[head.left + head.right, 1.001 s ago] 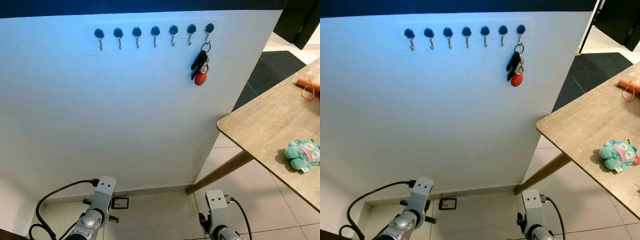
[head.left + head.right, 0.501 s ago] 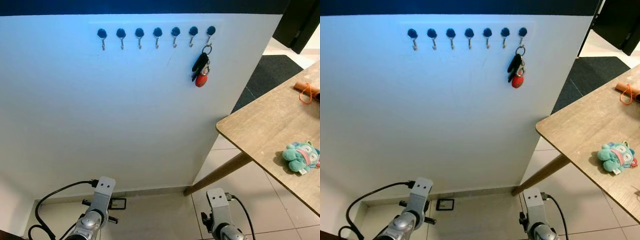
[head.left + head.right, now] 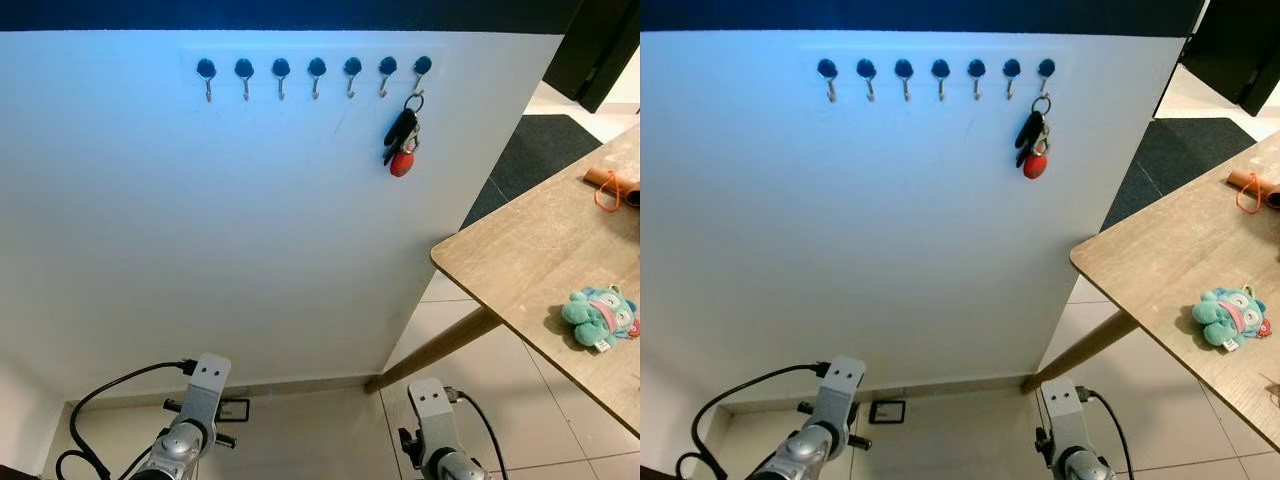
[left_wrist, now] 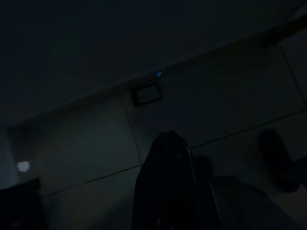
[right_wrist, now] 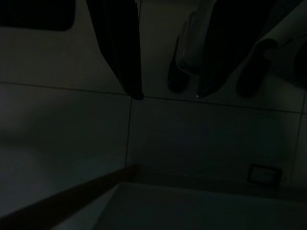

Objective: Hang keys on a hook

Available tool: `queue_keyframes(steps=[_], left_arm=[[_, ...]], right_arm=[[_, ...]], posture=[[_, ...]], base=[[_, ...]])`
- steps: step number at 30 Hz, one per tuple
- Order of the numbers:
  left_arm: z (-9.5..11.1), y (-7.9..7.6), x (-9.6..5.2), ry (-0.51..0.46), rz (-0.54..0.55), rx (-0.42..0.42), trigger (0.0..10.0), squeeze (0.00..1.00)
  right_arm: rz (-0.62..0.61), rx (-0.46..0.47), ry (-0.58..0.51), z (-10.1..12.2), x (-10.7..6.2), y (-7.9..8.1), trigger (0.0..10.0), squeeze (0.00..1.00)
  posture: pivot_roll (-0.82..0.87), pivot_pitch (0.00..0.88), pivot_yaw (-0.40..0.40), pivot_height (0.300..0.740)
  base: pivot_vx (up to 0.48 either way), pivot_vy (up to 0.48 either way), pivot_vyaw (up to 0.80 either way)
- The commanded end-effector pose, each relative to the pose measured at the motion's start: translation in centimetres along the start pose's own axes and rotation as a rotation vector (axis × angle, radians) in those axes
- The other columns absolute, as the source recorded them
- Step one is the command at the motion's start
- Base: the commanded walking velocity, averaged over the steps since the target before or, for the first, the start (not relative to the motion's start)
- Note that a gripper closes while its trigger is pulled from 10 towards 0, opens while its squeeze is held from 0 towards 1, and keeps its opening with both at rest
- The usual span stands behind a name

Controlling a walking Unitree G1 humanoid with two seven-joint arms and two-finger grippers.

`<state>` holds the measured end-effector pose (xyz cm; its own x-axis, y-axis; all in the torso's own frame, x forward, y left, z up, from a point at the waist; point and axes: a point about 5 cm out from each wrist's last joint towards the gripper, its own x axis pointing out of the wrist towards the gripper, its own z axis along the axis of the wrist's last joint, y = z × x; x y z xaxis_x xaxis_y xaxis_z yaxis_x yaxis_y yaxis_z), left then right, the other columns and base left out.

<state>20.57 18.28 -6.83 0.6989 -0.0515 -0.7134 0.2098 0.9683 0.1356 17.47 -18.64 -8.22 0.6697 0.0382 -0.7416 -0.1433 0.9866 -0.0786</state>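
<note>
Hanging keys: your bunch of black keys with a red round fob [image 3: 401, 143] hangs on the rightmost blue-capped metal hook [image 3: 421, 72] of the seven-hook row on the white wall [image 3: 250, 220].
Left gripper [image 4: 168, 158]: idle, low by the tiled floor; its black fingers appear pressed together, holding nothing.
Right gripper [image 5: 168, 96]: idle, low; two black fingers spread apart, empty.
Nearby: your wooden table [image 3: 520, 250] carries a teal plush toy [image 3: 600, 316].

I stand in a home entryway: a row of wall hooks [image 3: 315, 70] holding keys [image 3: 402, 140], tiled floor [image 3: 300, 440], doormat [image 3: 535, 150], wooden table [image 3: 520, 260] with a plush toy [image 3: 600, 316].
</note>
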Motion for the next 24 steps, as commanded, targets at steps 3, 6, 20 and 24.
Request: queue_keyframes(steps=[3, 6, 20, 24], left_arm=[[-0.3, 0.1, -0.1, 0.020, -0.020, 0.052, 10.0, 0.00], [-0.4, 0.0, -0.1, 0.017, -0.011, 0.036, 10.0, 0.00], [-0.8, -1.0, -0.2, 0.024, -0.043, 0.060, 10.0, 0.00], [-0.7, -1.1, -0.2, 0.019, -0.039, 0.052, 10.0, 0.00]], right_arm=[[-0.023, 0.069, 0.018, -1.0, -0.3, 0.3, 10.0, 0.00], [-0.008, 0.046, 0.030, -1.3, -0.4, 0.5, 10.0, 0.00], [-0.018, 0.033, 0.035, -1.5, -0.5, -0.1, 10.0, 0.00], [-0.017, 0.018, 0.036, -1.4, -0.5, -0.4, 10.0, 0.00]], posture=[[0.04, 0.033, -0.005, 0.740], [0.04, 0.035, -0.005, 0.740], [0.01, 0.031, -0.018, 0.740], [0.00, 0.028, -0.020, 0.740]], base=[[0.000, 0.000, 0.00], [0.000, 0.000, 0.00], [0.000, 0.000, 0.00], [0.000, 0.000, 0.00]])
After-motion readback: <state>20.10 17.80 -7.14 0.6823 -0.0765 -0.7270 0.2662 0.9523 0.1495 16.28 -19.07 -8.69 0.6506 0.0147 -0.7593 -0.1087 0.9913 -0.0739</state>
